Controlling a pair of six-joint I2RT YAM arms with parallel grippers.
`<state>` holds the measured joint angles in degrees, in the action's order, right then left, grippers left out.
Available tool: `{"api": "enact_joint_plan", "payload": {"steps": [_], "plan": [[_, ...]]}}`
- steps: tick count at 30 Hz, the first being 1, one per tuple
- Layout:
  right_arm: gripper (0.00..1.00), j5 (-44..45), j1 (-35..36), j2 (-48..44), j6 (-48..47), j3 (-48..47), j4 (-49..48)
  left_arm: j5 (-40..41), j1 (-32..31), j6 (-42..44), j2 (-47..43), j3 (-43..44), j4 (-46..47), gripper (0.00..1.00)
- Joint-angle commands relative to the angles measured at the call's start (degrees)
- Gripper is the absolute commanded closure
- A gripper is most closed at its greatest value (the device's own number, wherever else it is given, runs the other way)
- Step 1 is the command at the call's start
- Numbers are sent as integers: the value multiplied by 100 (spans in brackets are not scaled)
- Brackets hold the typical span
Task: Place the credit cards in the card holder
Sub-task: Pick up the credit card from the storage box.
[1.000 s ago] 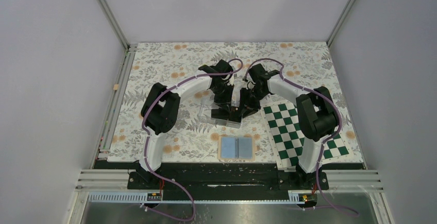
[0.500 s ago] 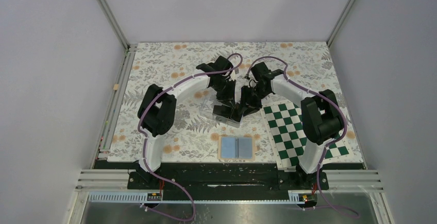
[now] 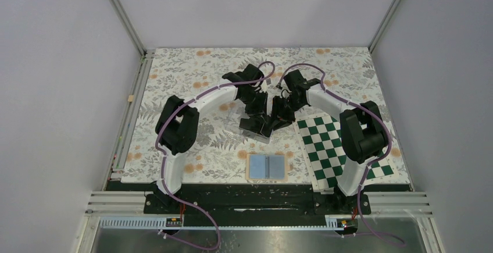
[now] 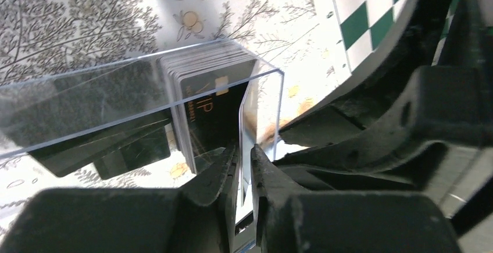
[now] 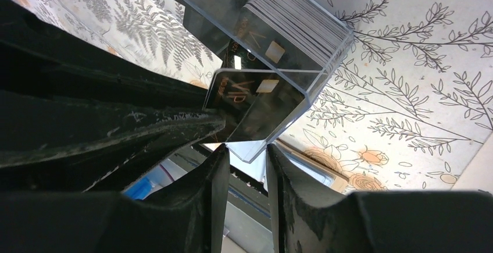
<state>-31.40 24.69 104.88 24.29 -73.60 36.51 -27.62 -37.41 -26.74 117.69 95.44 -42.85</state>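
While the credit cards [image 5: 290, 17] stand packed in the clear case [image 4: 87, 107] ahead of both pincers, the right pincer [image 5: 247, 177] straddles the case's near corner. The left pincer [image 4: 244, 177] straddles a single card, grip unclear. The card holder [image 3: 266, 167] lies open on the bench [image 3: 192, 67] in front of them.

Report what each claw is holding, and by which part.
The left claw has the edge of a single card between its fingers; whether pinched cannot be told. The right claw straddles the clear case's corner; grip equally unclear.
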Motion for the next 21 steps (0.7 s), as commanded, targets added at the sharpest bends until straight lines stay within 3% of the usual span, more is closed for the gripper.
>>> {"api": "enact_joint_plan", "payload": {"steps": [1, 5, 10, 14, 17, 21], "plan": [[64, -211, -1, -226, 36, -6, -136, 452, -11, 235, 83, 170, -367, 86], [64, -223, 1, -210, 29, 8, -130, 737, -11, 372, 248, 296, -600, 85], [64, -218, 1, -189, 25, 6, -141, 987, -7, 499, 250, 370, -758, 69], [64, -231, 1, -171, 30, 4, -141, 1146, -11, 538, 204, 388, -768, 63], [64, -235, 1, -162, 23, 21, -143, 1187, -12, 547, 229, 403, -763, 64], [64, -235, 1, -152, 22, 30, -140, 1060, -12, 547, 354, 431, -752, 71]]}}
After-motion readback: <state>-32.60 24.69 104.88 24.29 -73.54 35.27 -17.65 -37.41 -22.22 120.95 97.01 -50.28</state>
